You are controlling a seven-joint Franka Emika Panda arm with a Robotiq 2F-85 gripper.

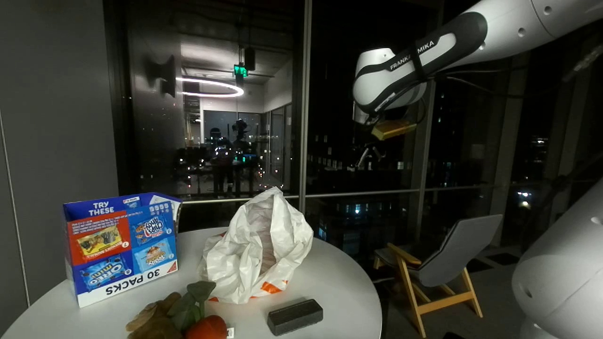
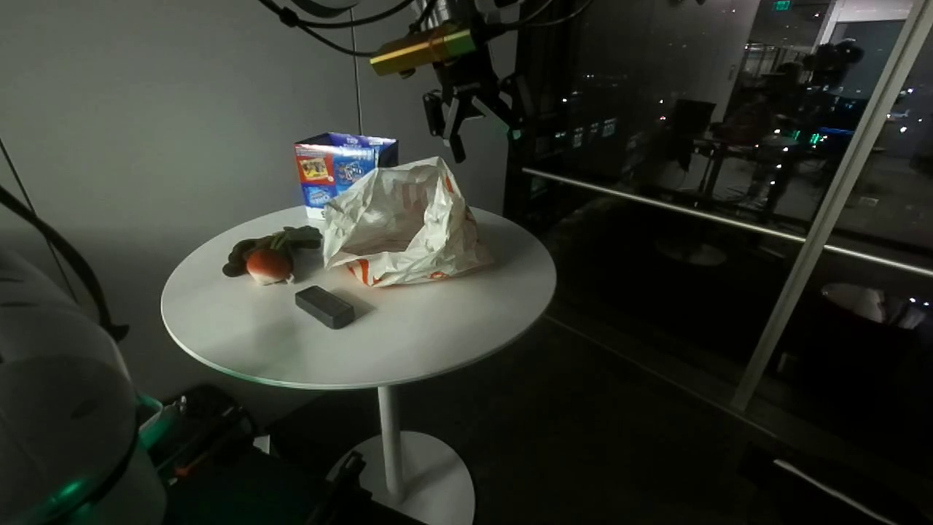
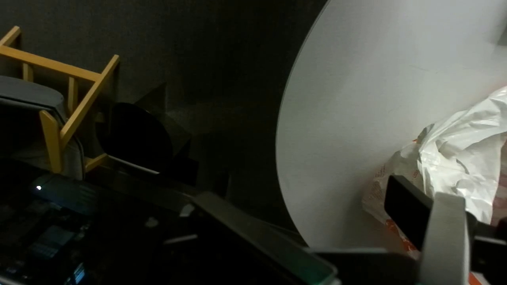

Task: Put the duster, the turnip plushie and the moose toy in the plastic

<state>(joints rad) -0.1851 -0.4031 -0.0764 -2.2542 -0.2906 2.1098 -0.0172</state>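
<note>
The duster [image 1: 295, 316] is a dark block lying on the white table; it also shows in an exterior view [image 2: 325, 307]. The turnip plushie [image 2: 270, 264], red with green leaves, lies beside it and is partly cut off in an exterior view [image 1: 206, 328]. The brown moose toy [image 1: 155, 318] lies against the turnip, partly hidden behind it in an exterior view [image 2: 237, 258]. The white plastic bag [image 1: 256, 254] stands crumpled with its mouth open [image 2: 408, 230]; the wrist view shows part of it [image 3: 459, 166]. My gripper [image 2: 485, 137] is open and empty, above and apart from the bag [image 3: 314, 209].
A blue snack box [image 1: 122, 249] stands at the table's edge behind the bag [image 2: 342, 171]. The round white table's edge [image 3: 278, 150] shows in the wrist view. A wooden chair with grey cushions [image 1: 459, 254] stands on the floor beyond. Windows with a rail [image 2: 656, 204] are behind.
</note>
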